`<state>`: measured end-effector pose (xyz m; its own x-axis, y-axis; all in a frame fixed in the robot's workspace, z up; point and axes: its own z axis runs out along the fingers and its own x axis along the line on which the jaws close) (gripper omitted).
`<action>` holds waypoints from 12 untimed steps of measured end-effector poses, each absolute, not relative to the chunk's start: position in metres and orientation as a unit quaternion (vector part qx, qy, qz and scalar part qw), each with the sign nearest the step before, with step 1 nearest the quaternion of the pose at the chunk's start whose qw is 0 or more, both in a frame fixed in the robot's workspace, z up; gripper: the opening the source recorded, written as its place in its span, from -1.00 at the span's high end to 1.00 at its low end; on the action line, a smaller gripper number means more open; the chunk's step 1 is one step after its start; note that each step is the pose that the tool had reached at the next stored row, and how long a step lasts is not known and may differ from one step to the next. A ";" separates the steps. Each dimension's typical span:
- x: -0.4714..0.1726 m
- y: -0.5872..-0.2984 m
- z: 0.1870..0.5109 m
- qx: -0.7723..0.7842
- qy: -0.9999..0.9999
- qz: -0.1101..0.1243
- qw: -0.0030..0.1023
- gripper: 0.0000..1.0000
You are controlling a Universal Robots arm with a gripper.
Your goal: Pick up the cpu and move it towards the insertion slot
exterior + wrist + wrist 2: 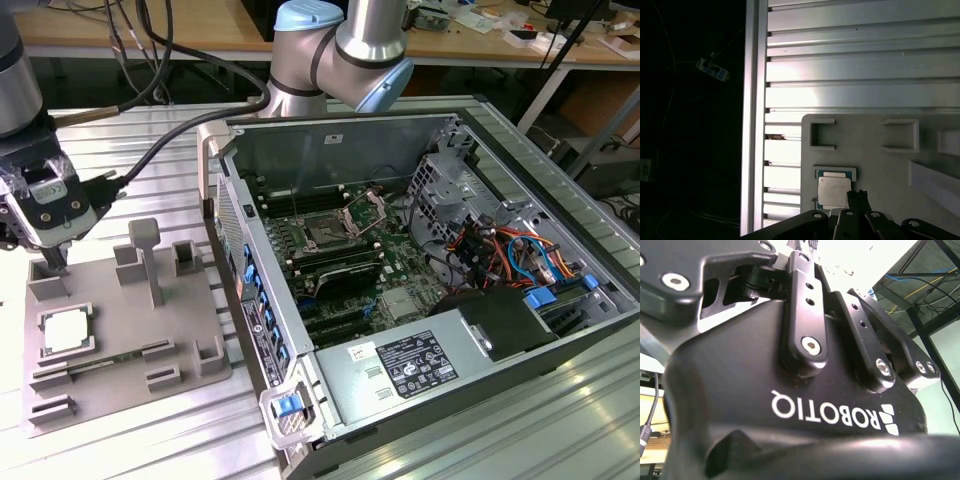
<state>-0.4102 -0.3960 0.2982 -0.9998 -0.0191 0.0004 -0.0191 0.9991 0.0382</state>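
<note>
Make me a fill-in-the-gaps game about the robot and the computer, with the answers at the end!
1. The cpu lies on the ____ tray.
2. The insertion slot sits on the ____ board inside the computer case.
3. The tray stands on the exterior view's ____ of the case.
4. The hand hangs nearer the ____ than the slot.

Missing words: grey; green; left; cpu.

White block lettering plus logo, upside down — across body of black matte tool. Fine dark print, too small to read — on white rectangular sticker atop grey metal power-supply box.
</note>
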 end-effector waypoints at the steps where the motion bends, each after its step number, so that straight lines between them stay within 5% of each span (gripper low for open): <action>1: -0.410 -0.396 0.298 0.010 -1.000 -0.019 0.000 0.79; 12: -0.411 -0.399 0.295 0.010 -1.000 -0.019 0.000 0.79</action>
